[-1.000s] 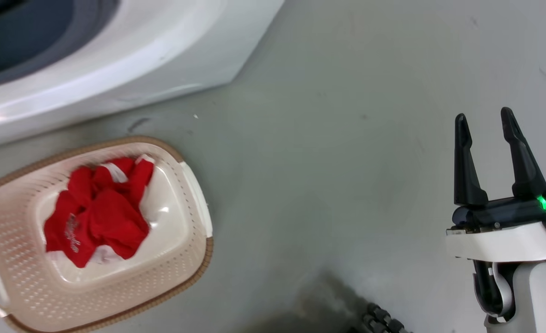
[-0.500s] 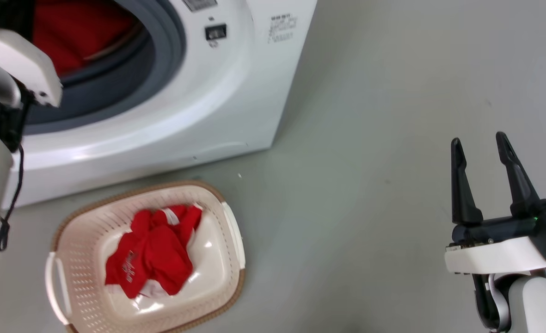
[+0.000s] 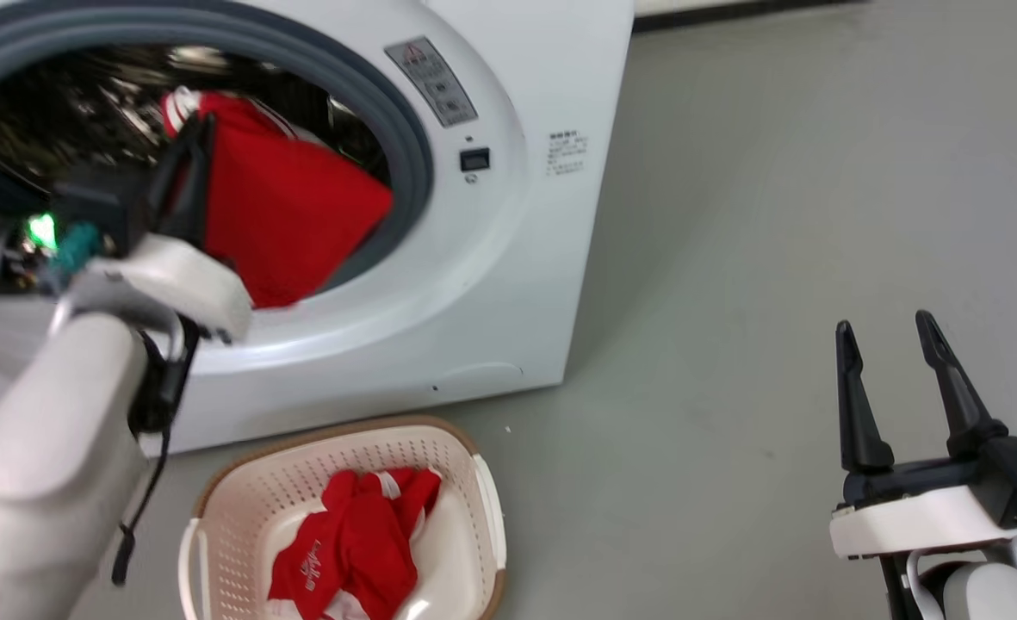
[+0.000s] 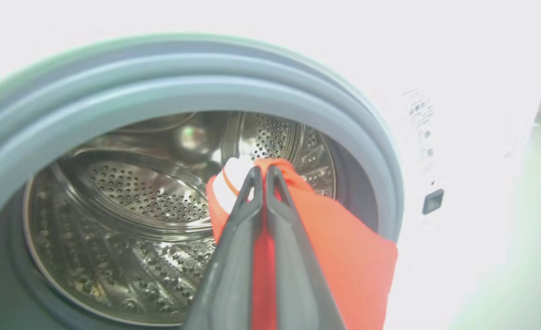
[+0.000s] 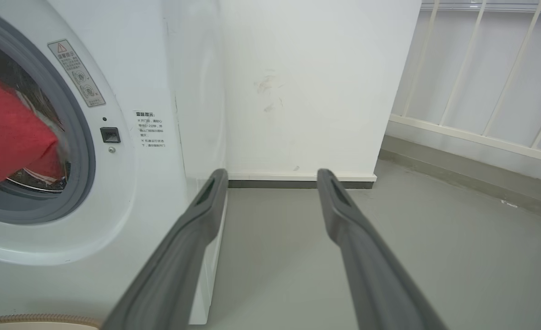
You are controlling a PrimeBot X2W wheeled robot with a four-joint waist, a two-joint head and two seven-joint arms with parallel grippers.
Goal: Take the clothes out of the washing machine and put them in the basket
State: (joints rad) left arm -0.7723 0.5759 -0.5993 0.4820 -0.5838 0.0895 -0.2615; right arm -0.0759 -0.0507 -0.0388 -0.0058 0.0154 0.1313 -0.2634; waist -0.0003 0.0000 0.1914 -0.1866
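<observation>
Clothes first: one bright red fabric garment with white trim (image 4: 343, 256) hangs in the porthole of the big white front-loading washing machine (image 3: 508, 258), with its lower corner in front of the grey rubber ring (image 4: 206, 87).

The left wrist view is the one that really shows the grip. The left hand (image 4: 261, 173) has its two dark fingers pressed together on the top fold of that garment, with the perforated steel drum (image 4: 137, 192) behind.

The head view adds the cream-white perforated plastic basket with the brown rim (image 3: 241, 508), sitting on the grey floor (image 3: 732, 258) just in front of the machine. There's a crumpled red garment with white lettering (image 3: 353, 542) inside it.

Over on the far right, the right hand (image 3: 883, 327) has its fingers spread apart and is touching nothing. Its own wrist view looks past them to a white wall (image 5: 307, 91) and white railing (image 5: 481, 68).
</observation>
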